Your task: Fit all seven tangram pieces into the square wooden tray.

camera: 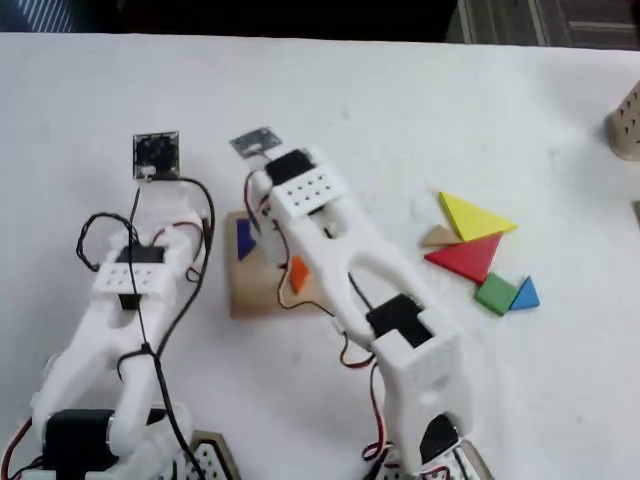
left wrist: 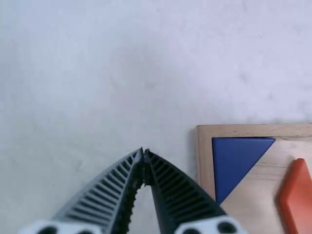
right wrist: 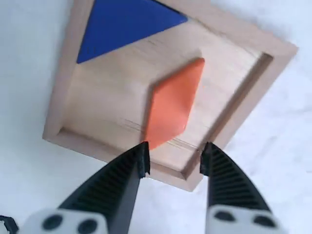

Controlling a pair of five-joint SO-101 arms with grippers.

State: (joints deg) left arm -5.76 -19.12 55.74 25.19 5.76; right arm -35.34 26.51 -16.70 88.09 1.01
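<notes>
On the white table, partly under the right arm, the square wooden tray, lying flat; inside it, two pieces so far: a large blue triangle tucked into one corner with two edges along the rim, and an orange parallelogram flat near the middle of the floor, apart from the triangle; above the tray's rim, the right gripper, jaws spread wide and gripping nothing, one fingertip to each side of the parallelogram's nearer point (touching it or just above it: cannot tell); just beside the tray's corner, over bare table, the left gripper, ribbed fingers pressed together tip to tip with nothing caught between them; from above, the left arm alongside the tray on the side away from the loose pieces; well apart from the tray, beyond the right arm, five pieces in a loose cluster: a yellow triangle farthest back, a red triangle right against it, a small tan triangle wedged beside both, then a green square near the red triangle's corner, touching a small blue triangle; at the right edge of the view from above, a pale wooden block with holes.
</notes>
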